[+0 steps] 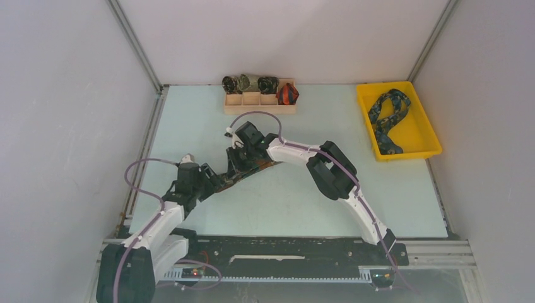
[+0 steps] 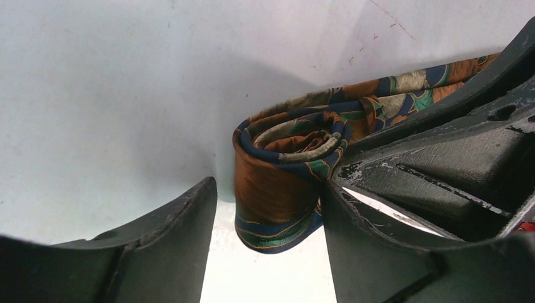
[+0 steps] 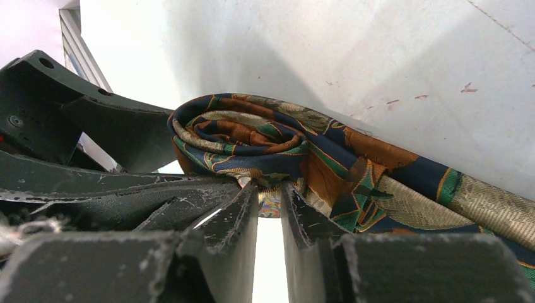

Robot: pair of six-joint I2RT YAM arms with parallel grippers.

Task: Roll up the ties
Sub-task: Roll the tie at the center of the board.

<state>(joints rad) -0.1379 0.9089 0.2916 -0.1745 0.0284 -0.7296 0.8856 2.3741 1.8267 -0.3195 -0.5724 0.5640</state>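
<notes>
Mid-roll: right gripper (image 3: 268, 189) pinches brown-green tie (image 3: 252, 136) at its coil; left gripper (image 2: 270, 189) wide, astride it. Next, probably: wind the loose tail.

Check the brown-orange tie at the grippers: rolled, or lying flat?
Partly rolled. The tie shows a spiral coil at one end; a flat tail trails away unrolled.

Robotics lab test cell. Plain white panels (image 1: 57, 95) in aluminium framing (image 1: 135, 44) enclose a pale counter (image 1: 284, 202). Left arm (image 1: 161, 218) and right arm (image 1: 331, 170) mount on a black base rail (image 1: 315, 245) at its near edge.
</notes>
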